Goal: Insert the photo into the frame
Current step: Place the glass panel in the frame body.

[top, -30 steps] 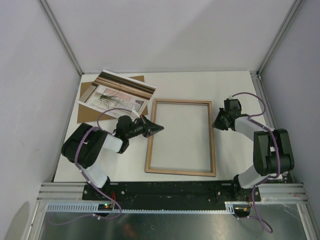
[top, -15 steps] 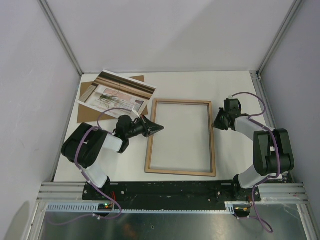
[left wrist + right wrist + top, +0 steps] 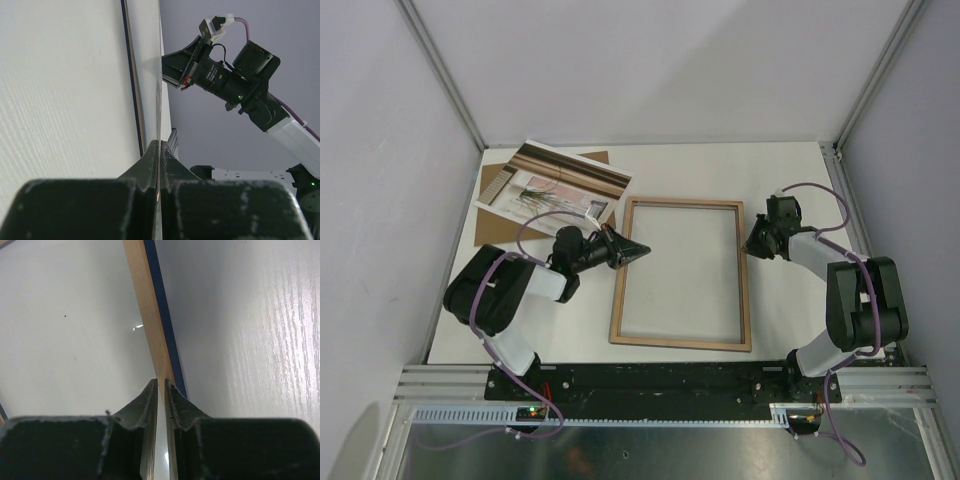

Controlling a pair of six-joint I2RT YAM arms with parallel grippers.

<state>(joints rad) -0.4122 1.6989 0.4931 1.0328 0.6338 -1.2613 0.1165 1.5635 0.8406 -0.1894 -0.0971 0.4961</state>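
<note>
White table carries everything. Nearest the arm bases lies the frame, wood back up, with nothing inside. At its rim toward 10 o'clock the left gripper has its jaws pressed together and holds the edge of a thin clear sheet; a sideways push from it could slide the frame askew. Toward 2 o'clock the right gripper shows only a thin slit at the rail. Whether it pinches the rail I cannot tell, but a lift there may tip the frame. Farther out at 10 o'clock the photo rests on a brown board. Such thin paper may crease, or drag the board along.

Brown backing board flat at upper left of white table; aluminium rail along bottom.
</note>
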